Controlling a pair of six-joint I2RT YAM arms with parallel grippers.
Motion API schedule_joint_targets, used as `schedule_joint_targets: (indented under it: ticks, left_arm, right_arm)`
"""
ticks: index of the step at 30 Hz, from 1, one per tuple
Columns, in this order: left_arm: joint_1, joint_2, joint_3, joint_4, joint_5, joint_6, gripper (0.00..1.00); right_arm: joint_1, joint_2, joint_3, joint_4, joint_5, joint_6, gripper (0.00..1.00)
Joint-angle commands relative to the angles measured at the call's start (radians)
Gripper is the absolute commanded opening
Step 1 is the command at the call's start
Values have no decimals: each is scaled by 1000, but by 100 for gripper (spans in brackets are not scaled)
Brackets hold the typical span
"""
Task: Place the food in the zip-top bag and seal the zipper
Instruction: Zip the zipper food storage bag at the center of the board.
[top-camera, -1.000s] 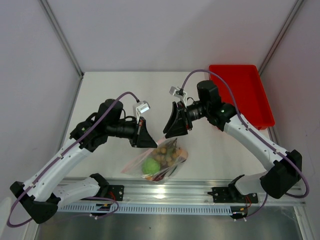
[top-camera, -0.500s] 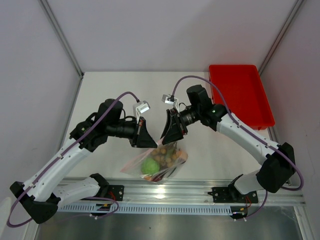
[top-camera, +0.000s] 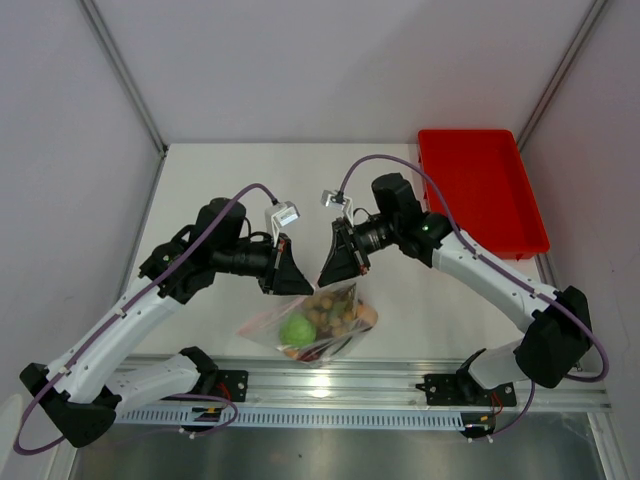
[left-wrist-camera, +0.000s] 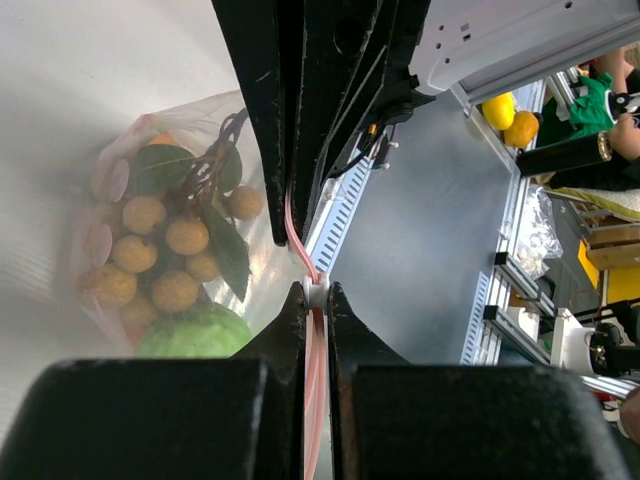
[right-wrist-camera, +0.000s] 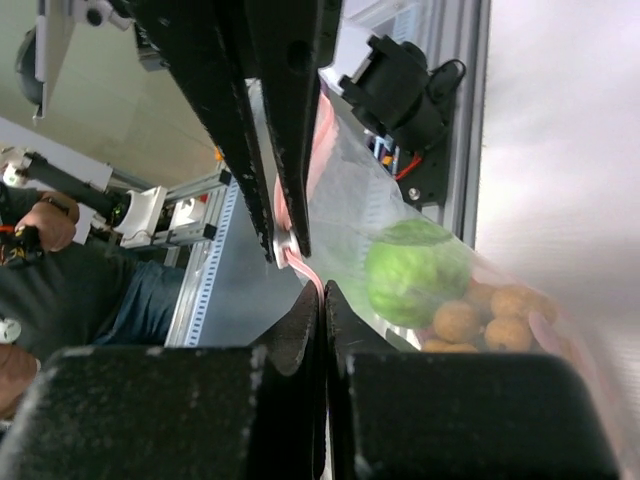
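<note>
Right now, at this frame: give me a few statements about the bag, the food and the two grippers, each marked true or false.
1. The left gripper and the right gripper are both shut on the zipper. True.
2. The green round fruit lies in the red tray. False: it is inside the zip-top bag.
3. The tan round fruits are inside the zip-top bag. True.
4. The right gripper holds the red tray. False: it pinches the zipper, and the tray sits apart at the table's far right.
</note>
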Motion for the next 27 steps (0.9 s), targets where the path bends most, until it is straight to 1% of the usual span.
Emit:
schedule_joint_targets:
  ticks: [1, 2, 4, 10, 14, 17, 21, 23, 27]
  left_arm:
    - [-3, -18, 28, 7, 29, 14, 1]
    - [-5, -21, 30, 2, 17, 16, 1]
    - [-5, -24, 28, -9, -2, 17, 1]
    - [-3, -35, 18, -50, -54, 25, 1]
    - [-3, -55, 9, -64, -81, 25, 1]
    - [-3, -70, 12, -87, -117, 28, 1]
    - [-3, -85, 19, -142, -206, 25, 1]
    - [-3, -93, 25, -157, -256, 22, 1]
    - [-3, -110, 18, -174, -304, 9, 1]
  right_arm:
    - [-21, -43, -46, 163, 137, 125, 0]
    - [-26, -51, -57, 190, 188, 142, 0]
    - [-53, -75, -89, 223, 241, 191, 0]
    - [-125, -138, -143, 214, 451, 236, 0]
    - [-193, -170, -162, 154, 557, 228, 0]
    - [-201, -195, -160, 83, 647, 189, 0]
    - [-208, -239, -175, 40, 742, 167, 0]
    - [-216, -252, -180, 25, 756, 162, 0]
    - [-220, -281, -194, 20, 769, 162, 0]
